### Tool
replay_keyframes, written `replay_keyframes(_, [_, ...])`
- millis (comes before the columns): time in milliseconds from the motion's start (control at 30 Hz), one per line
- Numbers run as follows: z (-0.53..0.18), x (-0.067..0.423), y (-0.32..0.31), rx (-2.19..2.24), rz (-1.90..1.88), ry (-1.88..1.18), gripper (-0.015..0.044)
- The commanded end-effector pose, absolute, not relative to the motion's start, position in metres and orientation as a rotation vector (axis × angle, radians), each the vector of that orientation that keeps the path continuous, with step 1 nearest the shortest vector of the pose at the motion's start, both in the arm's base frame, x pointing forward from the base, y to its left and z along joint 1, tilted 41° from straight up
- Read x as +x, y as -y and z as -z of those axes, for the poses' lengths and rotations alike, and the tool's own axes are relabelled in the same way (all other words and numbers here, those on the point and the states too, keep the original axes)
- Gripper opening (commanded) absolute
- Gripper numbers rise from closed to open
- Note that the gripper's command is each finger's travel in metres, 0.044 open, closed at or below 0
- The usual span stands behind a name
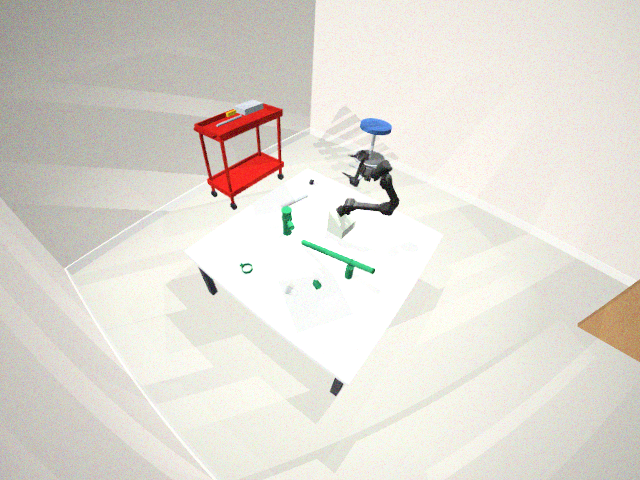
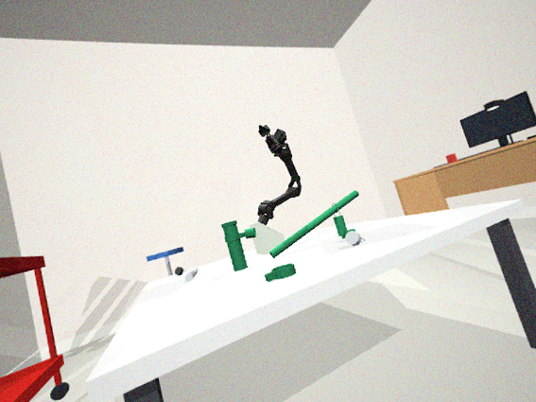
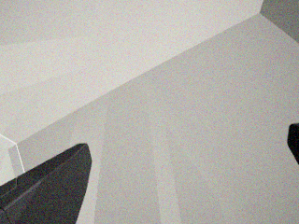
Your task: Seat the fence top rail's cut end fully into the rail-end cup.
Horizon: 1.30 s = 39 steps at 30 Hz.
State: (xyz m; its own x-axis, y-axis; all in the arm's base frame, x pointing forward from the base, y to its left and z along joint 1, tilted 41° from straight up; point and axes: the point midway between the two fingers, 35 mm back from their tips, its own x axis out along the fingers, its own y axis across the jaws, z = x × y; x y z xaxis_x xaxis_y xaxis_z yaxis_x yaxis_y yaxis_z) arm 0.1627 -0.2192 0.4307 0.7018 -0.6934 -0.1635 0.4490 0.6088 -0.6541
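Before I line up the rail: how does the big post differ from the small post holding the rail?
The big post is thicker and taller; the small post is thin and short. The big post carries a side cup that has nothing in it; the small post has the rail through its top loop. The big post stands nearer the red cart, the small post farther from it. Both are green and upright on the table.
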Motion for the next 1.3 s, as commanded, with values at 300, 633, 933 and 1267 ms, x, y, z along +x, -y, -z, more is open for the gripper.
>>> replay_keyframes(300, [-0.267,0.26,0.193,-0.117,0.126,-0.619,0.044])
replay_keyframes(633, [-0.14,0.287,0.099,0.399,-0.319,-0.869,0.044])
replay_keyframes(933, [-0.108,0.281,0.063,0.571,-0.442,-0.967,0.044])
replay_keyframes(1267, [-0.036,0.299,0.129,-0.155,-0.63,-0.871,0.044])
